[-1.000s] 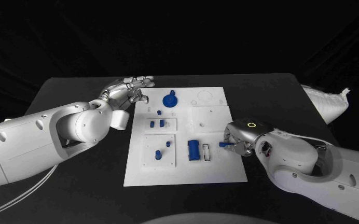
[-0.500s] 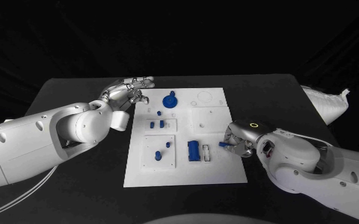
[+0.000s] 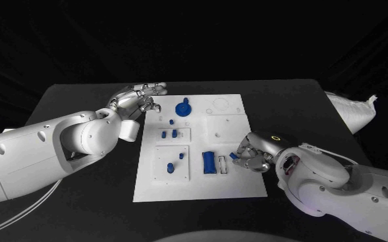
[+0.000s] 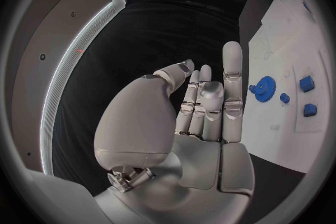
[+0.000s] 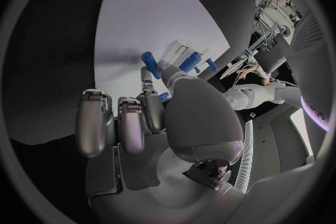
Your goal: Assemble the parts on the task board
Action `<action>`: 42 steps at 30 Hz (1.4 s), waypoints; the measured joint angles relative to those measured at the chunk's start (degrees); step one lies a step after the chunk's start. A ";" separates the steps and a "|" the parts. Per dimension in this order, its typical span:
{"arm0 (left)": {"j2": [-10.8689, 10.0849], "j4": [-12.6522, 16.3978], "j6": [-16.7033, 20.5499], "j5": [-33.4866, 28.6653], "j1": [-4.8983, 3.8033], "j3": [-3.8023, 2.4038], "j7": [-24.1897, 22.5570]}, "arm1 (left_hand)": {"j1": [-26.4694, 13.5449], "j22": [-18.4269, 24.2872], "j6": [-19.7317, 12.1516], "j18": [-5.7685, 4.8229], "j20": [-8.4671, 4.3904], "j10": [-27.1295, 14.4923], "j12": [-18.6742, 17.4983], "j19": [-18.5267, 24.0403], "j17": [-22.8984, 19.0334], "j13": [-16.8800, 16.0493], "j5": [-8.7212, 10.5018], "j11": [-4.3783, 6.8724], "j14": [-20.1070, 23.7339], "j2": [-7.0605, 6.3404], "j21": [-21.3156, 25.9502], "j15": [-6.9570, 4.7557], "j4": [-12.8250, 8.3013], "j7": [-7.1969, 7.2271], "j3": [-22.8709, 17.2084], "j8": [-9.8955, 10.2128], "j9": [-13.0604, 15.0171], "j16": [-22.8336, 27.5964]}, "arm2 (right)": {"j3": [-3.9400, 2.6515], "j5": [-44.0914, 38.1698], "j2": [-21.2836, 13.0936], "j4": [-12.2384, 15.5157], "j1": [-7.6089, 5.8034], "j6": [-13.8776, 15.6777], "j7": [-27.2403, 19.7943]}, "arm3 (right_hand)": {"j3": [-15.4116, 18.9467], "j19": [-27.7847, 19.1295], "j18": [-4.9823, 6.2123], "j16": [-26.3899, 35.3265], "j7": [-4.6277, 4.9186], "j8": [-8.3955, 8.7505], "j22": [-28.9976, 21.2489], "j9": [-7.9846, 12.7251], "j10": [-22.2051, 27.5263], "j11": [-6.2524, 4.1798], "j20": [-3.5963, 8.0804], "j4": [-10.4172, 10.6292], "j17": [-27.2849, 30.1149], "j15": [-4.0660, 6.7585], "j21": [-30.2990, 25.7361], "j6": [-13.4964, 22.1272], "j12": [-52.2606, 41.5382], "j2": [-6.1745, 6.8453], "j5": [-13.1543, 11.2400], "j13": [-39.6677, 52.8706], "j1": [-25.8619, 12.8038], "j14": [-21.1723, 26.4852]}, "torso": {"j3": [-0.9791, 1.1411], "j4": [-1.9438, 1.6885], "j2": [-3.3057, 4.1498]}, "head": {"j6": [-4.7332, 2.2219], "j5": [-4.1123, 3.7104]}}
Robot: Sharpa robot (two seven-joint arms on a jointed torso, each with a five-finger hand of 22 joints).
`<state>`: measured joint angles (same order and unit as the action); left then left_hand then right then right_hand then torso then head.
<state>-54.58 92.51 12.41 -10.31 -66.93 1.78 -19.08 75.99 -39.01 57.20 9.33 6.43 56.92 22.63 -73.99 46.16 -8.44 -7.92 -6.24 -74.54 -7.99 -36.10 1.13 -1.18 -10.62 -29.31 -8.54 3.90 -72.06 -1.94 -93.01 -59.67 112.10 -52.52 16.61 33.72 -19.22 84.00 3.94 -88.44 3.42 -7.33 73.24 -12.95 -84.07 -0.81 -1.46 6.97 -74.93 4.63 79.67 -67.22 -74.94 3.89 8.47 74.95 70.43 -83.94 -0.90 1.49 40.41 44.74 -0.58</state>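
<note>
- Task board: white rectangular plate, lay flat mid-table on the black table, long side running away from the robot
- Parts on it were blue: gear-like round piece at the far left of the board, also visible in the left wrist view
- Small blue pegs sat in a raised white square mid-left; another blue piece in the near-left square
- Tall blue block stood near board centre, next to a narrow white slot frame
- Right hand was over the board's right edge, fingers curled, pinching a small blue peg just beside the slot frame; right wrist view showed the peg at the fingertips, above the white plate
- Left hand hovered off the board's far-left corner, over bare table; fingers mostly extended and close together, nothing held
- Room: far-right part of the board carried only white fixtures, no blue pieces; near strip of the board was bare white
- Dark table margin ran down both long sides of the board; left forearm lay over the left margin
- White crumpled bag sat at the table's right edge, well apart from the board
</note>
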 measured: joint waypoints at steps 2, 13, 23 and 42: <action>-0.04 0.04 -0.02 0.00 0.00 0.01 0.02 | 0.00 0.00 0.00 0.00 0.00 0.00 0.00 0.00 0.00 0.00 0.00 0.00 0.00 0.00 0.00 0.00 0.00 0.00 0.00 0.00 0.00 0.00 | 0.00 1.66 0.22 -0.02 0.09 0.64 0.08 | 0.00 0.00 0.00 0.00 0.01 0.00 0.01 -0.10 0.00 0.00 0.00 0.00 0.00 0.00 0.00 -0.17 0.00 0.05 0.54 0.00 -0.05 0.00 | 0.00 0.04 0.00 | 0.04 0.06; -0.11 0.18 -0.10 0.00 0.00 0.01 0.09 | 0.00 0.00 0.00 0.00 0.00 0.00 0.00 0.00 0.00 0.00 0.00 0.00 0.00 0.00 0.00 0.00 0.00 0.00 0.00 0.00 0.00 0.00 | 0.03 7.25 1.80 -0.57 0.34 1.78 0.33 | 1.72 0.00 0.00 0.00 -0.13 0.01 0.29 -0.66 -0.01 0.00 0.00 1.72 0.01 0.00 0.22 -0.72 -0.22 0.34 5.03 -0.01 -2.89 0.01 | 0.03 0.01 -0.02 | 0.14 0.12; -0.11 0.18 -0.15 0.00 0.00 -0.01 0.13 | 0.00 0.00 0.00 0.00 0.00 0.00 0.00 0.00 0.01 0.00 0.00 0.00 0.00 0.00 0.00 0.00 0.00 0.00 0.00 0.00 0.00 0.00 | 0.05 10.13 3.46 -1.17 0.49 1.90 0.41 | 2.78 0.00 0.00 0.00 -0.41 0.00 0.38 -1.07 0.17 -0.17 0.44 2.27 0.01 -0.01 0.22 -1.02 -0.59 0.40 6.17 -0.02 -3.57 0.01 | 0.09 0.03 0.01 | 0.07 0.37; -0.06 0.18 -0.23 -0.01 0.01 0.01 0.24 | 0.00 0.00 0.00 0.00 0.00 0.00 0.00 0.00 -0.08 0.00 0.00 0.00 0.00 0.00 0.00 0.00 -0.15 0.00 -0.15 0.00 0.00 0.00 | -0.03 11.76 4.86 -2.65 0.45 1.02 0.56 | 6.03 0.00 0.00 0.00 -0.50 -0.66 0.29 -2.21 -0.03 -0.37 0.43 4.09 0.02 0.40 0.21 -1.72 -1.04 0.83 7.30 -0.03 -6.55 0.01 | 0.10 0.04 0.02 | 0.24 0.53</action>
<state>-54.64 92.69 12.18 -10.32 -66.92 1.79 -18.84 75.99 -39.01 57.20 9.33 6.43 56.92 22.63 -73.99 46.07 -8.44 -7.92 -6.24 -74.54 -7.99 -36.10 1.13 -1.33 -10.61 -29.46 -8.53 3.90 -72.06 -1.97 -81.26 -54.81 109.45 -52.07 17.63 34.28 -13.19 84.00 3.94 -88.44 2.92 -7.99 73.53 -15.15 -84.10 -1.17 -1.03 11.06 -74.91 5.03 79.88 -68.94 -75.99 4.72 15.77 74.92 63.88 -83.93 -0.79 1.53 40.43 44.98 -0.05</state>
